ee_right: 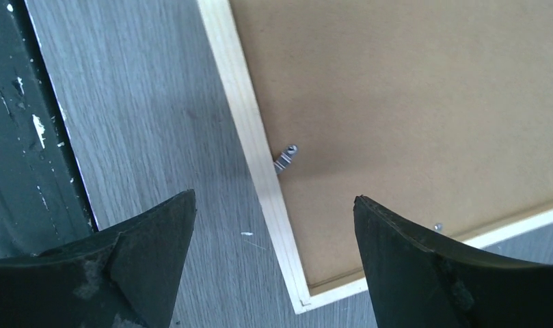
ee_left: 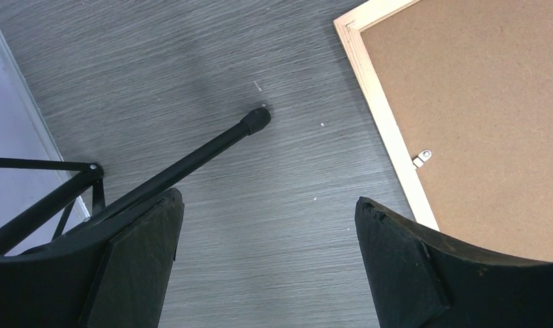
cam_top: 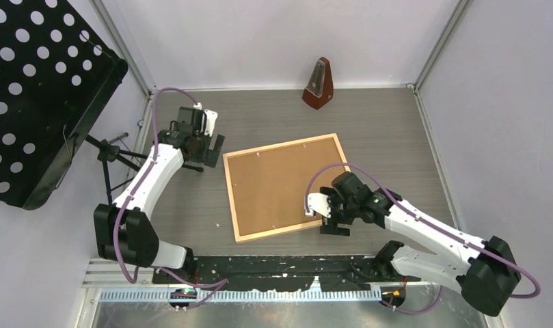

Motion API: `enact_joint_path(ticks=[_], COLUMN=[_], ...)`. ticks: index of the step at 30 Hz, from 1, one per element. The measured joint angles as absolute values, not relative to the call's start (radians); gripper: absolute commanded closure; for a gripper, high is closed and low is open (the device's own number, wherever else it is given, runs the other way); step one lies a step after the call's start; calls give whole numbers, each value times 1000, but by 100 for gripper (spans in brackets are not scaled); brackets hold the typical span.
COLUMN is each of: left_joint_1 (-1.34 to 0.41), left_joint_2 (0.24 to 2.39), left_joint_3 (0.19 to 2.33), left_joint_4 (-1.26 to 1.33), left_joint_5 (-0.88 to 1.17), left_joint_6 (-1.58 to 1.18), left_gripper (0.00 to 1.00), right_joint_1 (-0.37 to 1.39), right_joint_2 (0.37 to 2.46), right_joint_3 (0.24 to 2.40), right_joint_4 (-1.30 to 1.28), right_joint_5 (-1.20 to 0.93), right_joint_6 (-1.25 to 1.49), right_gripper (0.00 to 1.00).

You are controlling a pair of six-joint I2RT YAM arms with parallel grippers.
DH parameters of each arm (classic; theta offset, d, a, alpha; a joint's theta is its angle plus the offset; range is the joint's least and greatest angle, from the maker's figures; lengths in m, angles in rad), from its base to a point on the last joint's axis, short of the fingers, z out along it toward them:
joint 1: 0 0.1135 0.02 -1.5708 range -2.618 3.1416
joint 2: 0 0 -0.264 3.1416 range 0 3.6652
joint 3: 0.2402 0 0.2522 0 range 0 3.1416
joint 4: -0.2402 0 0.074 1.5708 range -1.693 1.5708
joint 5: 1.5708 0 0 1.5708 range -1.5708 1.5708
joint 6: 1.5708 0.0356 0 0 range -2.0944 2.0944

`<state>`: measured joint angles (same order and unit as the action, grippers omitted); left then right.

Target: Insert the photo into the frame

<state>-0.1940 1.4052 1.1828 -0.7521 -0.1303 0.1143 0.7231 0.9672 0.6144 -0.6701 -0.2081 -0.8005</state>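
Jaws wide apart on both grippers, nothing held. Right gripper (ee_right: 273,205) hangs over the frame (ee_right: 246,123) edge by its near right corner, one finger above the counter (ee_right: 137,137), the other above the brown board (ee_right: 410,89) filling the frame. Left gripper (ee_left: 266,205) hovers over the counter just off the frame's far left corner, beside a black stand leg (ee_left: 191,157). Frame lies flat, back up, mid-counter.

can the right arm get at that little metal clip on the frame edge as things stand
Likely yes: the open right gripper hangs right over the clip on the frame, and nothing covers it.
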Motion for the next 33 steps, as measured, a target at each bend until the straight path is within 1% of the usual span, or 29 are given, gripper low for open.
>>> enact_joint_path(ticks=[1, 5, 6, 9, 24, 30, 33], left_joint_1=[-194, -194, -194, -194, -194, -194, -194], left_joint_2=[1407, 1425, 1429, 1443, 1445, 1445, 1445], left_joint_3=[1183, 1182, 1181, 1179, 1175, 1172, 1172], left_joint_4=[-752, -752, -752, -752, -752, -752, -752], left_joint_5=[-130, -127, -127, -124, -107, -101, -94], left_joint_6=[114, 114, 114, 114, 115, 116, 116], left_gripper=[7, 8, 8, 8, 9, 10, 10], right_joint_1=[739, 799, 811, 840, 852, 852, 852], right_joint_2=[985, 1046, 1058, 1105, 1192, 1208, 1217], right_joint_3=[611, 607, 607, 607, 607, 607, 607], right_joint_4=[-664, -644, -638, -618, -566, -557, -556], right_joint_5=[-202, -173, -168, -152, -131, -132, -133], right_joint_6=[-802, -812, -815, -827, -863, -863, -863], right_gripper=[13, 24, 28, 34, 42, 47, 48])
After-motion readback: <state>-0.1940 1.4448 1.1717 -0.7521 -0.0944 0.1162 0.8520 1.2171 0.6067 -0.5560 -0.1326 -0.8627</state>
